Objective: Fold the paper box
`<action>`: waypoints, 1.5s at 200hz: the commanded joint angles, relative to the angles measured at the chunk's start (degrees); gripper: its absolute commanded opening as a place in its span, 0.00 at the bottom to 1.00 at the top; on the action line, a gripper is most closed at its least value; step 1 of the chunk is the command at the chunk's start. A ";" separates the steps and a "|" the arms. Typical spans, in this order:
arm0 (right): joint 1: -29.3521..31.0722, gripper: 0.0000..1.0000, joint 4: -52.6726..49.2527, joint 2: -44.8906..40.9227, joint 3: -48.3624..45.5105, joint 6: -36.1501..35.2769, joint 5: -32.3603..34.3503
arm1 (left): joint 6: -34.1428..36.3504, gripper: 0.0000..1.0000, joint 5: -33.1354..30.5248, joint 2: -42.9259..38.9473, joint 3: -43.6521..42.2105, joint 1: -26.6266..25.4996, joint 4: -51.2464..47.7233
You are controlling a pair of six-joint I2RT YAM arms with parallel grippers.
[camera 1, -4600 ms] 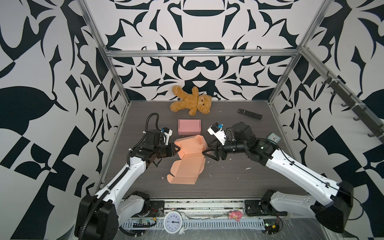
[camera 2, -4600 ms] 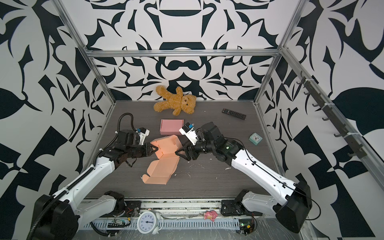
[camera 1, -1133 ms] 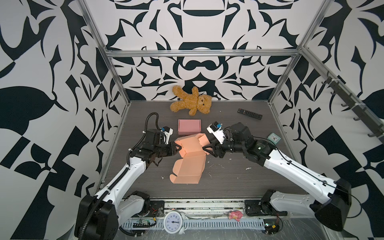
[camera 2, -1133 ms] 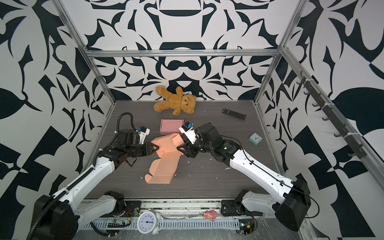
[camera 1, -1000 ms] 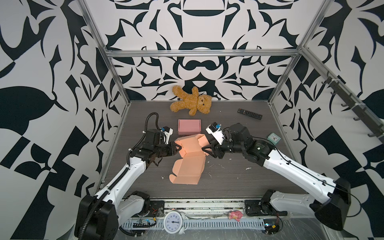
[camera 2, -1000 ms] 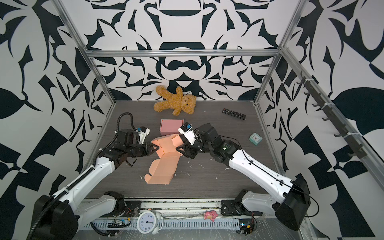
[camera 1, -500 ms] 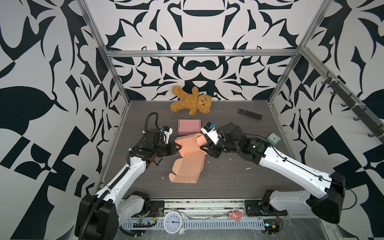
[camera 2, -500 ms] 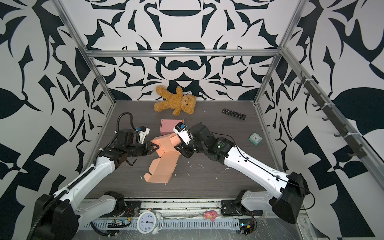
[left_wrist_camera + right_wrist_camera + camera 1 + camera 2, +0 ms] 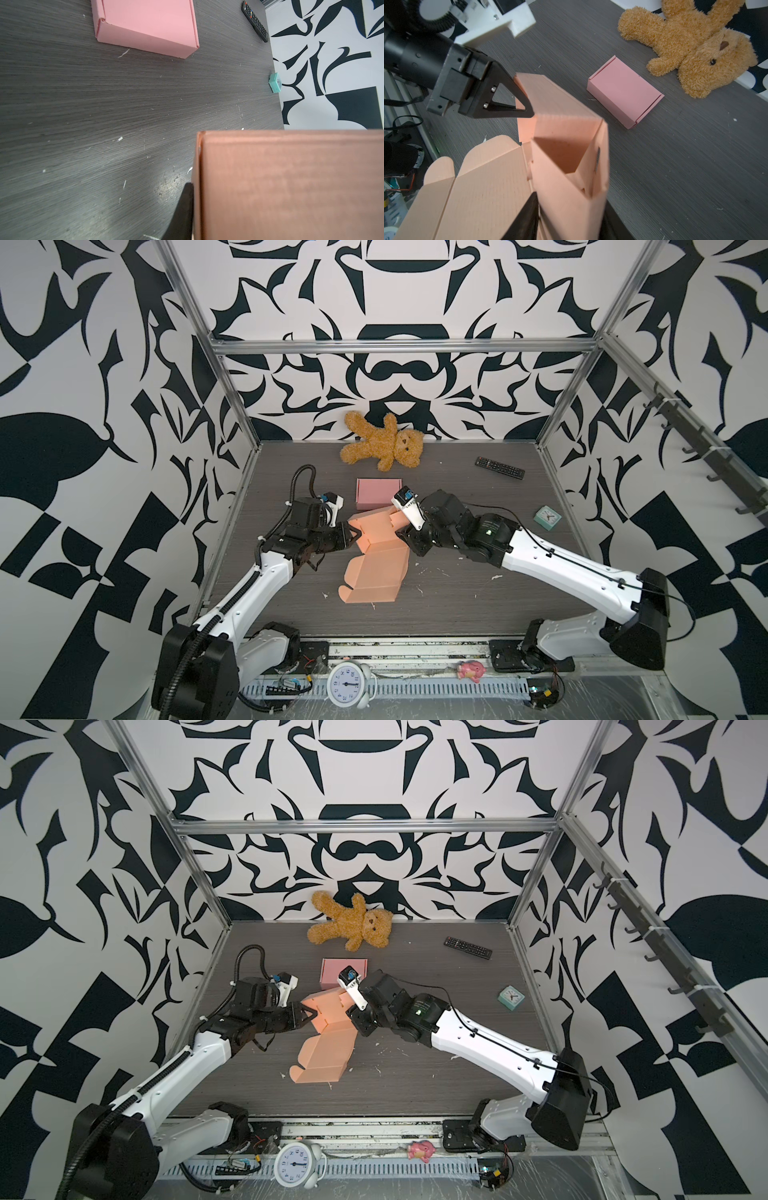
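The peach paper box [image 9: 374,568] [image 9: 328,1052] lies half folded mid-table, its far end raised into walls and its near panels flat. My left gripper [image 9: 353,535] [image 9: 307,1017] is shut on the raised left wall; in the left wrist view one finger [image 9: 182,212] presses the wall [image 9: 291,182]. My right gripper [image 9: 405,537] [image 9: 353,1021] clasps the folded-up right wall. In the right wrist view its fingers [image 9: 527,218] sit on either side of that wall [image 9: 566,128], with the left gripper [image 9: 527,112] pinching the far edge.
A closed pink box [image 9: 378,492] sits just behind the work. A teddy bear [image 9: 382,445] and a remote [image 9: 500,467] lie at the back wall, and a teal clock [image 9: 547,517] at the right. A white alarm clock [image 9: 348,682] stands on the front rail.
My right gripper has moved left onto the box's right wall and narrowed around it, pushing that wall upright. The left arm has held still on its wall.
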 commanded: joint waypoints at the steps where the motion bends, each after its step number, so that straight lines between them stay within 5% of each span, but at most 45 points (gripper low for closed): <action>1: 1.08 0.47 -0.96 -1.49 1.83 0.12 1.68 | -1.02 0.14 1.74 -0.15 -0.94 -0.13 1.63; 116: 0.97 0.58 4.10 -10.10 -4.44 0.83 -4.77 | -0.62 0.14 2.25 -0.66 -1.25 -0.11 1.42; 187: -4.69 0.71 2.63 -15.54 -5.39 2.69 -14.72 | -0.06 0.14 3.44 -1.45 -1.36 -0.07 1.19; 233: -11.92 0.71 4.00 -19.66 -8.14 4.50 -22.74 | 0.30 0.14 3.85 -2.10 -1.44 -0.09 1.10; 300: -12.86 0.59 5.94 -14.17 -7.16 4.46 -25.98 | 0.24 0.14 4.04 -2.11 -1.43 -0.07 0.99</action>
